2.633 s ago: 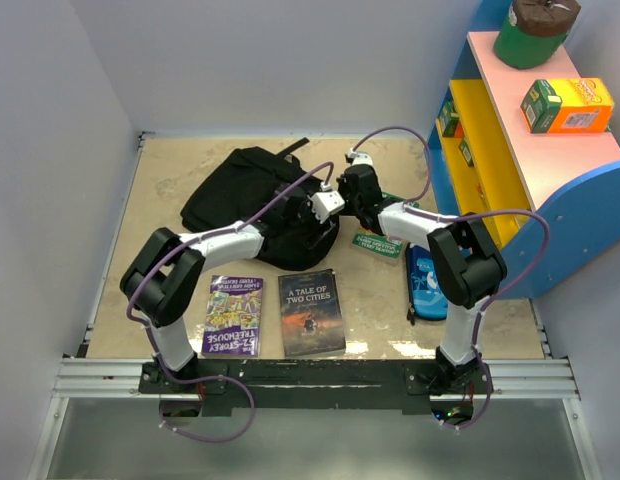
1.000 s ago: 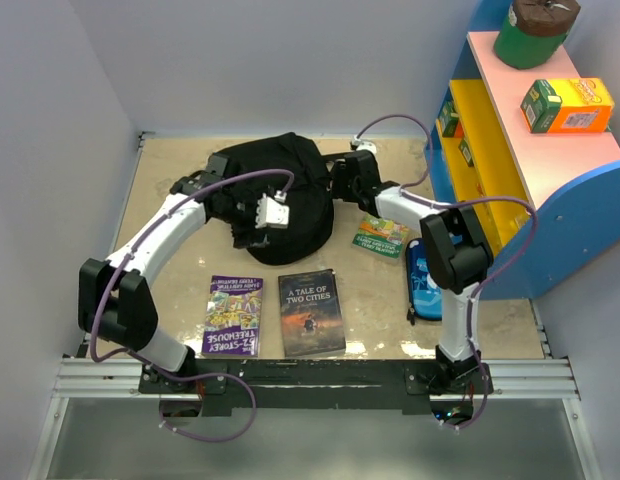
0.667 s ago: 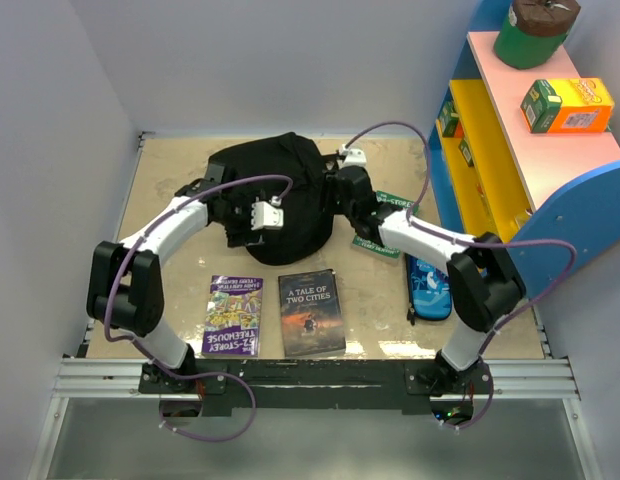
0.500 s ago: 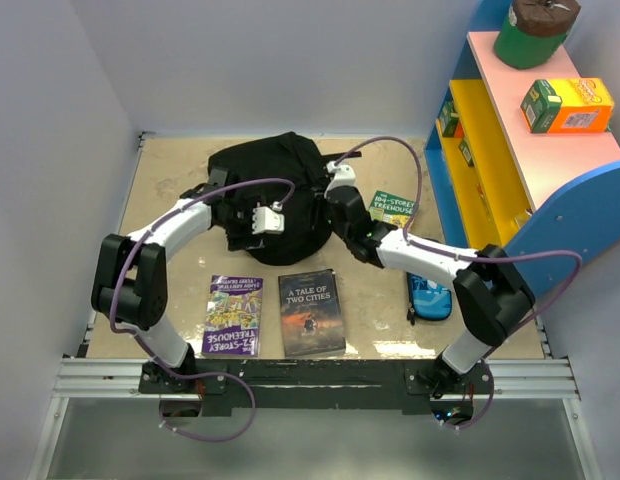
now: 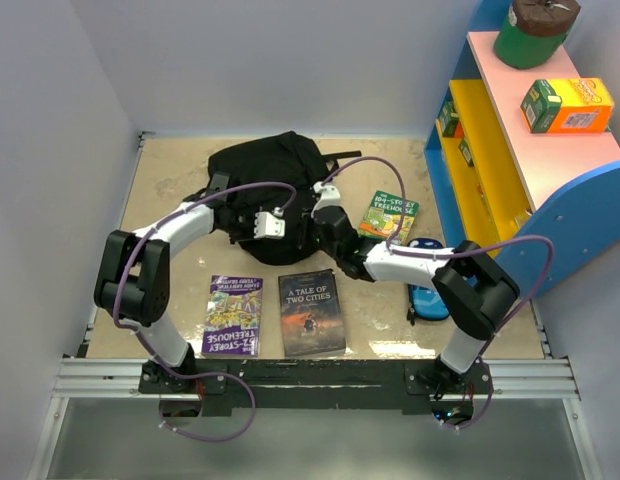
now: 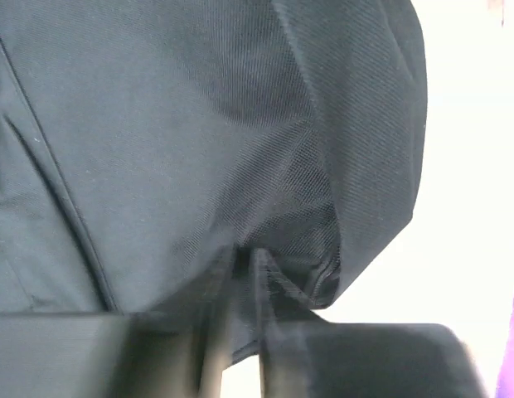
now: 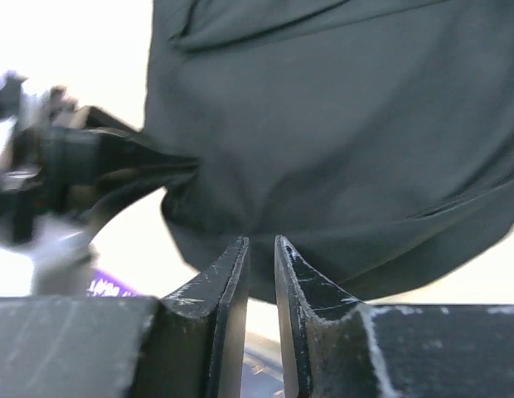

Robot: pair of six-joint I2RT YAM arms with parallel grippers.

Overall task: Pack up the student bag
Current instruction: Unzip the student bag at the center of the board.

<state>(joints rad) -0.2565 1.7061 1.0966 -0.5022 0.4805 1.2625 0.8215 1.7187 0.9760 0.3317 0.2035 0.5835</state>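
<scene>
The student bag (image 5: 265,170), a soft black backpack, lies at the back middle of the table. My left gripper (image 5: 283,230) is at its near edge. In the left wrist view it (image 6: 243,261) is shut on a pinched fold of the bag's fabric (image 6: 157,124). My right gripper (image 5: 308,228) comes to the same near edge from the right. Its jaws (image 7: 261,240) are almost together, tips just short of the bag's fabric (image 7: 340,124). The left gripper's fingers (image 7: 133,162) show there too, pulling the cloth into a point.
A purple book (image 5: 232,315) and a dark book, A Tale of Two Cities (image 5: 311,312), lie near the front. A green Treehouse book (image 5: 388,215) and a blue pencil case (image 5: 427,290) lie right of the bag. A coloured shelf (image 5: 510,150) stands at the right.
The left gripper has closed and the right has opened slightly. The right arm swung left and nearer, from the bag's right side to its near edge, uncovering the green book. The left gripper moved left along the bag's near edge.
</scene>
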